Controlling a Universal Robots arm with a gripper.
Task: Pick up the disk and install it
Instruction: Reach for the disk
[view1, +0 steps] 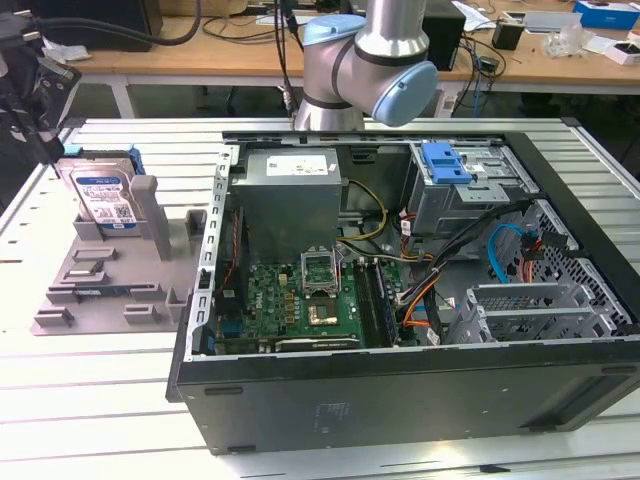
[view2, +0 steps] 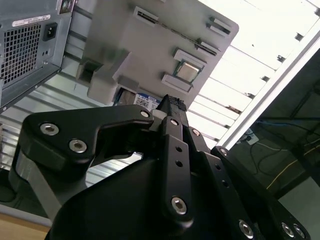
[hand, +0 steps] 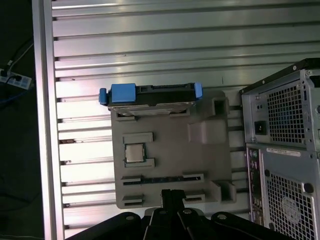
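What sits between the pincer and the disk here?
In the first wrist view, the grey fixture plate spans that stretch, carrying a processor chip; the pincer is apart from the disk.

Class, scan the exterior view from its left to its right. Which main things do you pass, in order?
disk → grey power supply → blue latch on the drive cage → blue cable

Silver, blue-framed disk (view1: 103, 195); pale grey fixture plate (view1: 100, 300).
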